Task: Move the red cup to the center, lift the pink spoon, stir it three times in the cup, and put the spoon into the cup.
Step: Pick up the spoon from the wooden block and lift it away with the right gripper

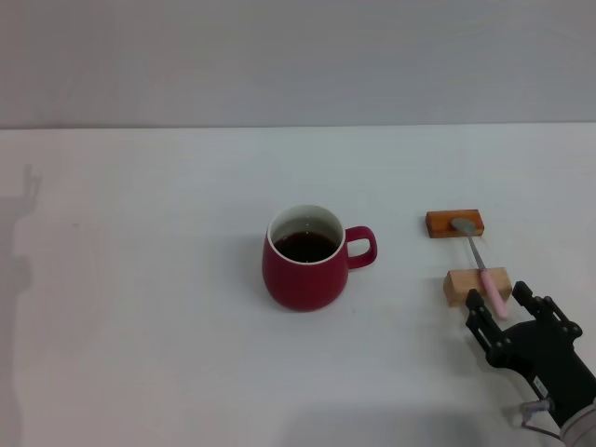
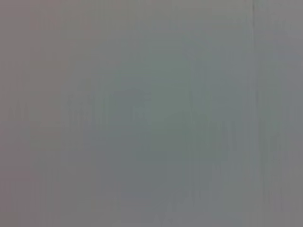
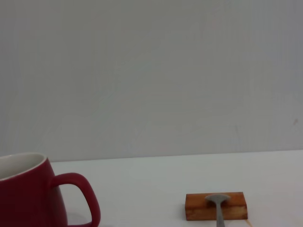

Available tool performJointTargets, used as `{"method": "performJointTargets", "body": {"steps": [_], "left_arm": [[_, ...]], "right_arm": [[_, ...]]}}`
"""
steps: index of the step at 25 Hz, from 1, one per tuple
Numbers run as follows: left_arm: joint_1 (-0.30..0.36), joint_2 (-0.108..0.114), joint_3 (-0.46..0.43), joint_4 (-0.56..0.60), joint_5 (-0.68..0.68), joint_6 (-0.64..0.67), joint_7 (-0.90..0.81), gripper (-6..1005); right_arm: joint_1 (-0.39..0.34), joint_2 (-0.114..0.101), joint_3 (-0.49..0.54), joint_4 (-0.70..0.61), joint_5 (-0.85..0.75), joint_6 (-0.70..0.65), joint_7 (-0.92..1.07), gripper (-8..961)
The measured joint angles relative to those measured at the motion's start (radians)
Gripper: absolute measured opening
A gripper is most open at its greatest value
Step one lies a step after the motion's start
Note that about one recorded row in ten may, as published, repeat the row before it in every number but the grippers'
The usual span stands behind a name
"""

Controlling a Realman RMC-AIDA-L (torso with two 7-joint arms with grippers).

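**Cup of dark drink mid-table, spoon bridged across two blocks**

The red cup (image 1: pixel 305 259) stands upright near the middle of the white table (image 1: pixel 140 279), its loop handle turned toward the robot's right. Its white inside holds a dark liquid that sits a little below the rim. From the right wrist view the cup (image 3: pixel 33 194) shows only its upper side and handle.

To the right of the cup, well apart from it, the pink spoon (image 1: pixel 480 263) lies across two small wooden blocks: its silver bowl rests on the darker, farther block (image 1: pixel 455 223) (also seen at (image 3: pixel 216 206)), and its pale pink handle crosses the lighter, nearer block (image 1: pixel 478 285).

The right gripper (image 1: pixel 504 304) reaches in low from the near right corner, fingers spread apart, one on each side of the pink handle's end; they look close to it, not clamped. The left gripper is out of sight.
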Motion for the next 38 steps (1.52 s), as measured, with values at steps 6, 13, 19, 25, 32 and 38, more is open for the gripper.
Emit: {"method": "performJointTargets", "body": {"steps": [6, 13, 19, 25, 32, 38], "left_arm": [[0.001, 0.001, -0.005, 0.000, 0.002, 0.004, 0.000, 846], [0.007, 0.004, -0.003, 0.000, 0.007, 0.004, 0.000, 846], [0.010, 0.008, 0.002, 0.000, 0.009, 0.004, 0.000, 846], [0.014, 0.013, -0.001, 0.000, 0.044, 0.005, 0.000, 846], [0.017, 0.016, -0.004, 0.000, 0.047, 0.006, 0.000, 846], [0.017, 0.016, -0.003, 0.000, 0.047, 0.006, 0.000, 846]], "right_arm": [[-0.008, 0.002, 0.000, 0.005, 0.000, -0.001, 0.000, 634], [-0.003, 0.012, -0.007, -0.005, 0.028, -0.005, 0.000, 633], [0.055, 0.014, -0.100, -0.033, 0.178, -0.006, -0.006, 633], [0.087, 0.014, -0.174, -0.041, 0.257, -0.027, -0.009, 633], [0.081, 0.014, -0.184, -0.038, 0.258, -0.031, -0.010, 633], [0.074, 0.014, -0.184, -0.037, 0.258, -0.038, -0.010, 632]]}}
